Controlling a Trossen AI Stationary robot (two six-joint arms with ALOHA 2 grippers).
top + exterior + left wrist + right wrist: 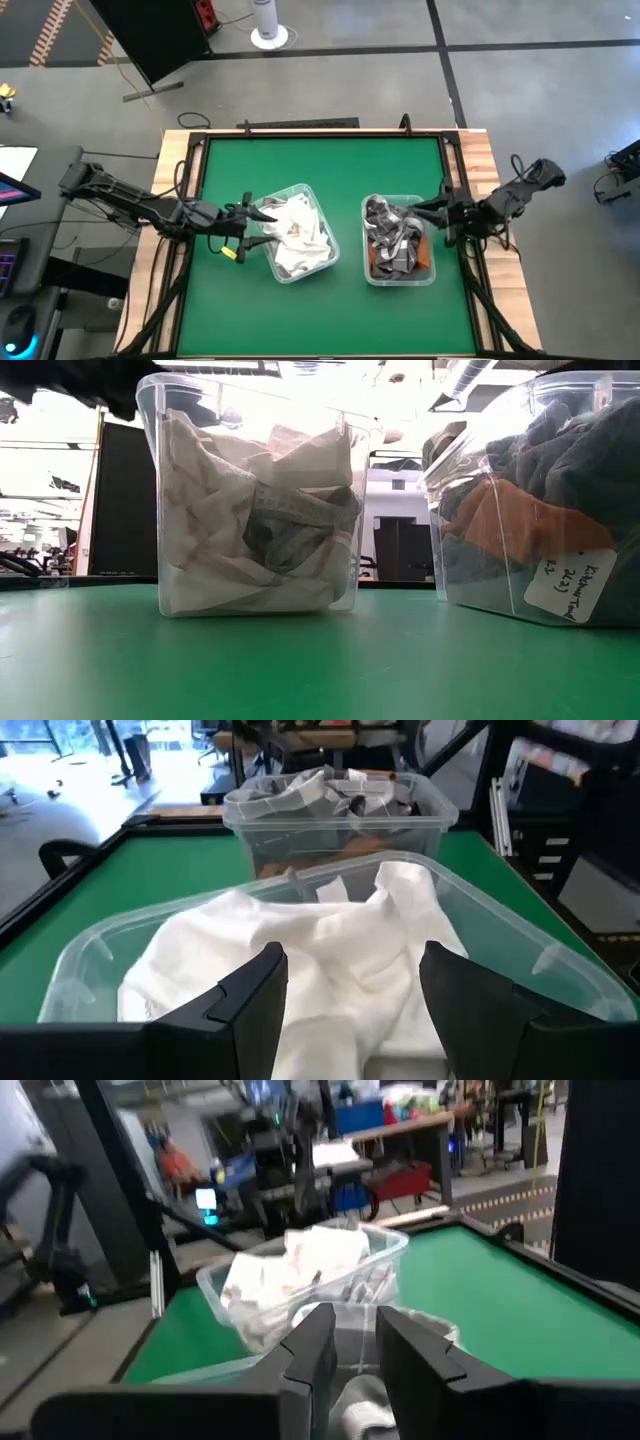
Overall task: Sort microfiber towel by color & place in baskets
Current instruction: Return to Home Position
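The left claw (247,213) hovers at the outer end of the left basket (150,450), just over its rim. Its fingers (250,995) are spread wide and carry nothing. Directly under and ahead of this claw lies a heap of white towels (330,935) that fills the basket, and a pale grey patterned towel (290,525) is pressed against a side wall.

Beyond that basket, across a strip of green table (320,160), stands the right basket (465,440). It is packed with dark grey towels (395,235), with an orange-brown one (500,520) low at one side. A white handwritten tag (572,585) shows on its wall.

The right claw (432,212) sits at that basket's outer end, at its rim, mirroring the other. Its fingers (310,1345) are only narrowly parted and hold nothing. Grey cloth lies just below them, and the left basket is well ahead.
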